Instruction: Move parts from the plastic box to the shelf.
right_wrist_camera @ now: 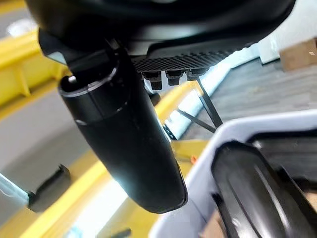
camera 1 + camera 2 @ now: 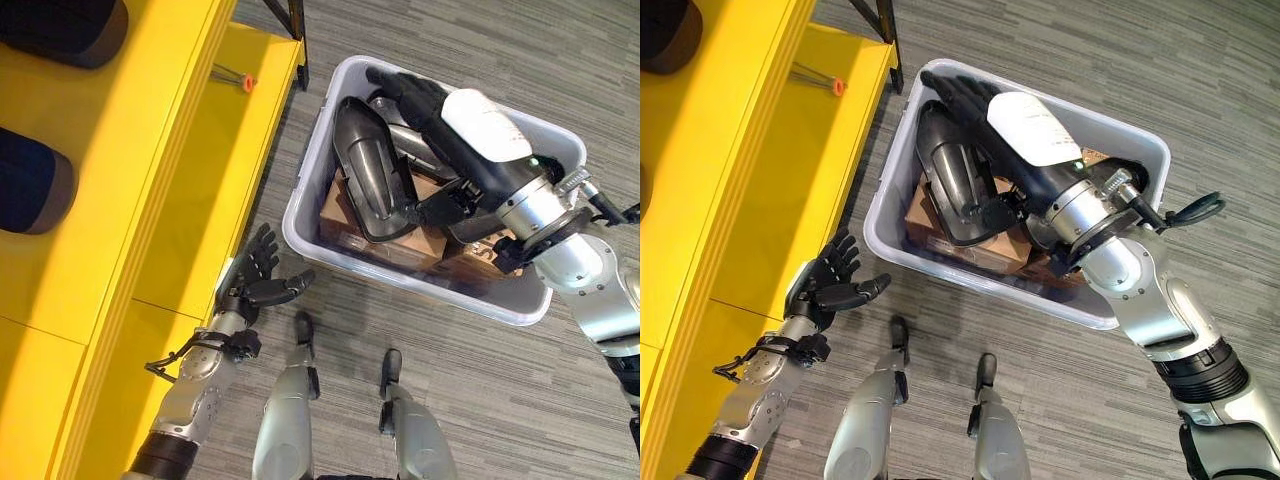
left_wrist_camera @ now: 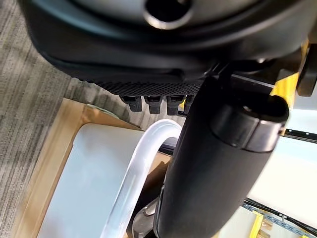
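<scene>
Head views: plastic box (image 2: 322, 232) on grey carpet beside the yellow shelf (image 2: 190, 150); inside it a large black curved part (image 2: 365, 170) on brown cartons (image 2: 940, 228); right hand (image 2: 415, 98) reaches over the box with fingers straight above the part, clasping nothing; left hand (image 2: 830, 280) hovers by the shelf edge, fingers spread, empty. Left wrist view: thumb (image 3: 218, 163) straight; box rim (image 3: 136, 173) beyond. Right wrist view: thumb (image 1: 129, 139) extended, black part below, shelf behind.
</scene>
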{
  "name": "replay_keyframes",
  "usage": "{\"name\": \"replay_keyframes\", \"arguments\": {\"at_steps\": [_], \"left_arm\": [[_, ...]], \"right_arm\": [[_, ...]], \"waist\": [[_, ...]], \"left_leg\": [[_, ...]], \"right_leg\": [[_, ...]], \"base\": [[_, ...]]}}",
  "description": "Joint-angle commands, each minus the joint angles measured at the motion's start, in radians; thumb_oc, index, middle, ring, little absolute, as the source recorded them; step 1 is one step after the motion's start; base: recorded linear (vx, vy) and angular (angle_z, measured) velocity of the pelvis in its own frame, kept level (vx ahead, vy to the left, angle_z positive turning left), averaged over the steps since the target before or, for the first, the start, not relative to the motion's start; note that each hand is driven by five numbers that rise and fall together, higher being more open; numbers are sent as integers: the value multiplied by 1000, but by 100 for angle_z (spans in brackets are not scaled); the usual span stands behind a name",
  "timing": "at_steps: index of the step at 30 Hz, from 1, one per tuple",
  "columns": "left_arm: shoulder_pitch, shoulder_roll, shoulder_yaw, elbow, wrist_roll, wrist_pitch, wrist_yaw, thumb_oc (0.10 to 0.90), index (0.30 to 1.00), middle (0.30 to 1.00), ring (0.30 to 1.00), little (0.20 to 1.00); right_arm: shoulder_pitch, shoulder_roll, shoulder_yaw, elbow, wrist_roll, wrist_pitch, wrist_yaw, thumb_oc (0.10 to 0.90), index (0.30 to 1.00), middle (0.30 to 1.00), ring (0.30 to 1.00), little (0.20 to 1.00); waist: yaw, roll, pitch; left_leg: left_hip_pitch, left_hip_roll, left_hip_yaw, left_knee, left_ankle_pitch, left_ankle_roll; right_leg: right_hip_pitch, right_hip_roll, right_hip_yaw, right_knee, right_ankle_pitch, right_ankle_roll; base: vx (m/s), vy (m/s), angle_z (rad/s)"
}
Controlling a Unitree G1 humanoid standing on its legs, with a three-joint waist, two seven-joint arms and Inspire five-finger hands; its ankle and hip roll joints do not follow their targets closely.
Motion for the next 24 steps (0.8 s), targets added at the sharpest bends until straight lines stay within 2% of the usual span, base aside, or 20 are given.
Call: {"name": "replay_keyframes", "arguments": {"at_steps": [1, 7, 10, 19, 24], "left_arm": [[-5, 52, 24, -108, -23, -90, -13, 900, 1000, 1000, 1000, 1000], [-10, 58, 29, -136, -19, -74, 4, 900, 1000, 1000, 1000, 1000], [-17, 53, 21, -169, -15, -51, 23, 900, 1000, 1000, 1000, 1000], [-28, 39, 7, -192, 9, -42, 53, 900, 1000, 1000, 1000, 1000], [-34, 31, 0, -200, 12, -47, 58, 900, 1000, 1000, 1000, 1000]], "right_arm": [[-138, -68, -29, -76, -6, -30, -36, 900, 1000, 1000, 1000, 1000], [-104, -90, -41, -69, -2, -13, -40, 900, 1000, 1000, 1000, 1000], [-79, -97, -54, -72, -20, -17, -35, 900, 1000, 1000, 1000, 1000], [-65, -89, -50, -89, -25, 0, -12, 900, 1000, 1000, 1000, 1000], [-57, -80, -44, -93, -64, -13, -15, 900, 1000, 1000, 1000, 1000]], "waist": [[-6, -5, -35], [-15, -3, -8], [-27, 10, -5], [-38, 29, -5], [-41, 39, -5]], "left_leg": [[-18, 49, -47, 135, -131, -74], [-39, 44, -53, 142, -128, -69], [-85, 33, -55, 140, -121, -65], [-125, 19, -53, 129, -115, -57], [-147, 12, -48, 114, -108, -51]], "right_leg": [[-14, -41, -11, 138, -100, -16], [-68, -35, -10, 176, -102, -22], [-167, -27, -9, 231, -107, -35], [-279, -18, -10, 303, -114, -49], [-342, -13, -10, 339, -116, -51]], "base": [[-37, -2, 0], [-29, -8, -1], [-88, 23, -3], [-49, 22, 0], [-48, 22, 2]]}}
